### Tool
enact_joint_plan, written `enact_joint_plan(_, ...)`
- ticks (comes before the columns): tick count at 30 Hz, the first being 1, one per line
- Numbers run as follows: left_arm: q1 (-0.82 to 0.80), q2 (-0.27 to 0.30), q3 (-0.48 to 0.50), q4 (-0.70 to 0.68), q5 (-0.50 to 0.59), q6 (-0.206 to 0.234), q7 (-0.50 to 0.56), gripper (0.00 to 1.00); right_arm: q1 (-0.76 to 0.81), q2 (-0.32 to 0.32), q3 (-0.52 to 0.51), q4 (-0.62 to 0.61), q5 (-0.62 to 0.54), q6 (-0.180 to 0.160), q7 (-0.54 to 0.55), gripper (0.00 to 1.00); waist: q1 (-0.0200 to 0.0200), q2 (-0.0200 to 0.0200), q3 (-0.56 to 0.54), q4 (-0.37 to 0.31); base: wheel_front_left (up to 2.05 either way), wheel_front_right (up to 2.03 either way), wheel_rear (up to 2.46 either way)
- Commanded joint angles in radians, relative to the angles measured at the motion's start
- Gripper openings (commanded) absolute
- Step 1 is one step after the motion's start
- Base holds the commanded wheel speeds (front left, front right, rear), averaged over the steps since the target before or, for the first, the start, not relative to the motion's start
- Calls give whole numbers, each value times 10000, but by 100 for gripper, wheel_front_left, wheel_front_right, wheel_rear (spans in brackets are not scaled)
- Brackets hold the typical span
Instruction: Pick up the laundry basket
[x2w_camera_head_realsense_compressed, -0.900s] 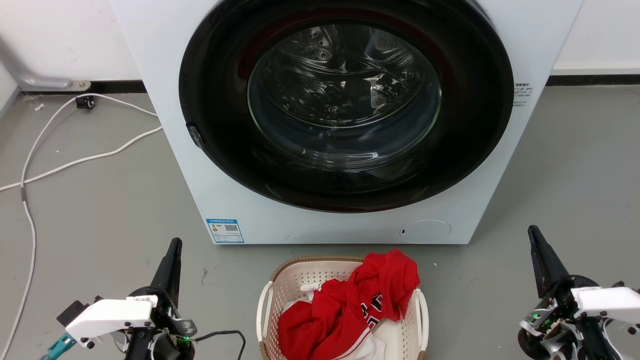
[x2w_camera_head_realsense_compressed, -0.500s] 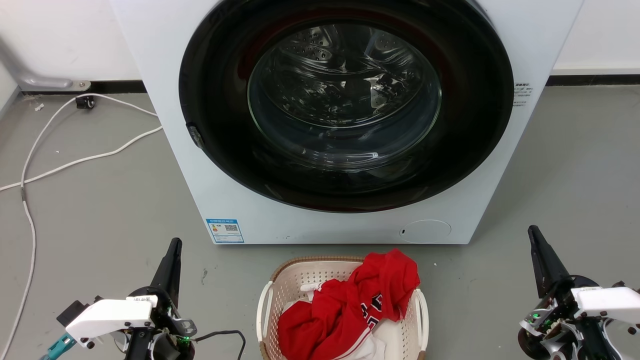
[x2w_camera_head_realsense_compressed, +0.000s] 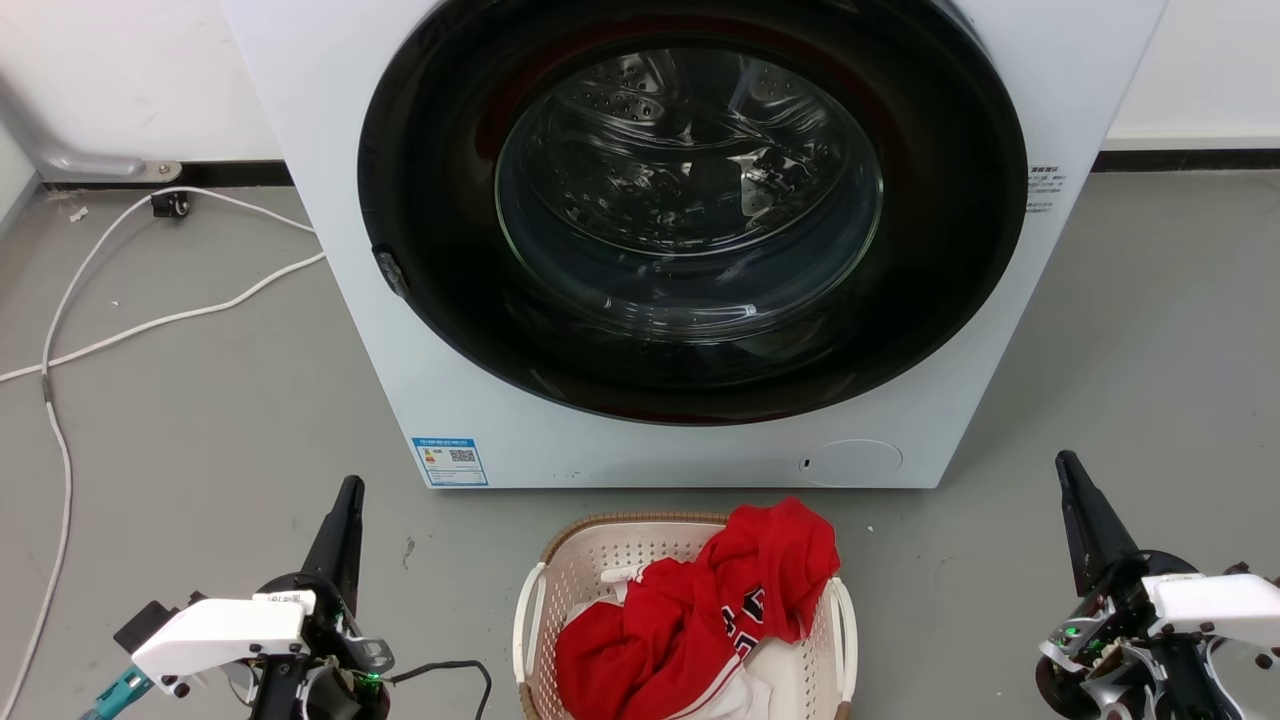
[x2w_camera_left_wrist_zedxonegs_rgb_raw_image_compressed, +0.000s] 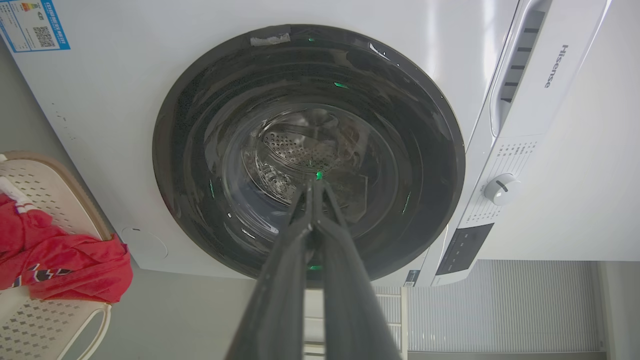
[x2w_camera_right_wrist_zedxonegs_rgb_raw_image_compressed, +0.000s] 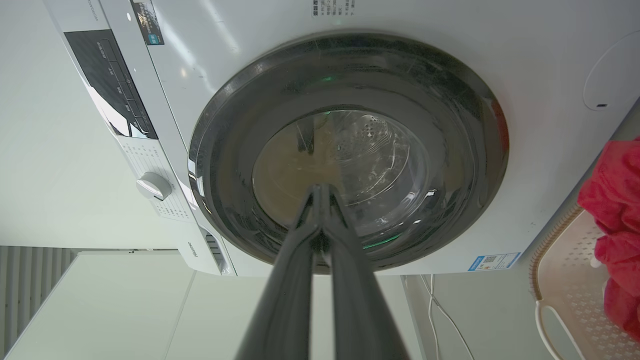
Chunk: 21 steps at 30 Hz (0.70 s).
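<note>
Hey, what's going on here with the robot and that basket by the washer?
Nothing is being handled yet. The cream perforated plastic laundry basket sits on the grey floor in front of the white front-loading washing machine, with a crumpled red garment piled in it. The left gripper and the right gripper hang on either side of the basket, both shut and empty, apart from its white loop handles. The pickup has not begun.
</note>
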Motion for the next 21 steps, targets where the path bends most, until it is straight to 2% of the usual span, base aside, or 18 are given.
enact_joint_plan(1, 0, 0, 0, -1, 3, 0, 0, 100, 0, 2, 0, -1, -1, 0, -1, 100, 0, 0, 0, 0, 0, 0, 0)
enact_joint_plan(6, 245, -54, -40, 260, 0, 13, -28, 100, 246, 35, 32, 254, -14, -2, -28, 100, 0, 0, 0, -1, 0, 0, 0)
enact_joint_plan(21, 625, -47, -135, -272, 560, 6, -855, 100, 554, 34, 325, -49, -825, -1, -862, 100, 0, 0, -22, -12, 0, 0, 0)
